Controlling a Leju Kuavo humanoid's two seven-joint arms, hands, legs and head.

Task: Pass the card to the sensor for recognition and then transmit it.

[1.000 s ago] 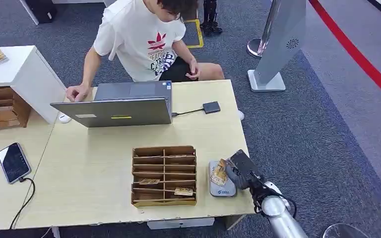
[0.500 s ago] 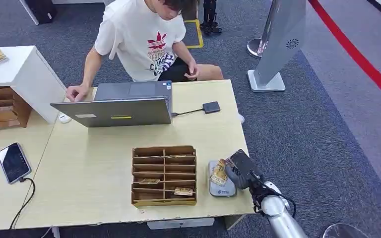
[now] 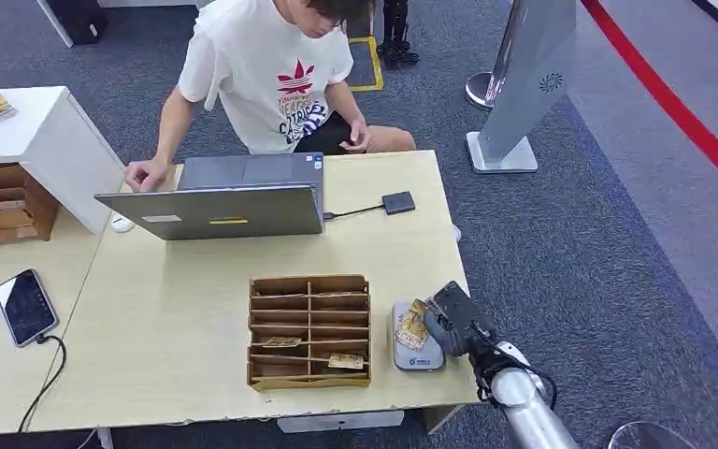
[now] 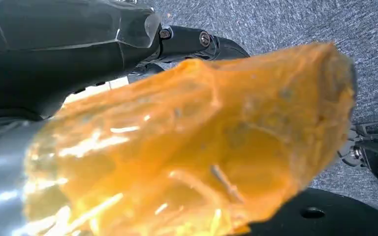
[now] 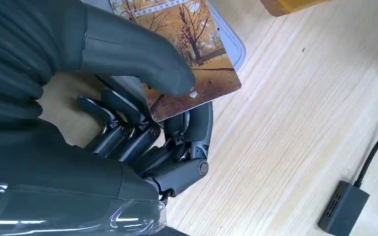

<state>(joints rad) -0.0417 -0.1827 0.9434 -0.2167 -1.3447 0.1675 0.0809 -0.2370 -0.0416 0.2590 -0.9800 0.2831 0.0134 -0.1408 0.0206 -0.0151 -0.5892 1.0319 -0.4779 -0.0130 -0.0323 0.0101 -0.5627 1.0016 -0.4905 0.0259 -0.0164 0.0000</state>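
My right hand [image 3: 453, 319] pinches a card [image 3: 414, 327] with an autumn-tree picture at the table's front right corner. The card hangs just over the grey sensor pad [image 3: 419, 356]. In the right wrist view the thumb [image 5: 128, 54] presses on the card's face [image 5: 192, 46] and the dark fingers [image 5: 142, 142] curl beneath it, with the sensor pad's rim [image 5: 232, 43] behind the card. In the left wrist view a blurred orange glossy wrap [image 4: 192, 147] sits close to the lens, and my left hand's fingers cannot be made out.
A wooden divided card box [image 3: 308, 329] stands left of the sensor. A person [image 3: 271, 75] sits behind an open laptop [image 3: 215, 201] at the far edge. A small black hub [image 3: 398, 202] on a cable lies nearby. A phone [image 3: 25, 306] rests far left.
My right hand keeps the card over the sensor, almost still. The person behind the laptop has shifted slightly.
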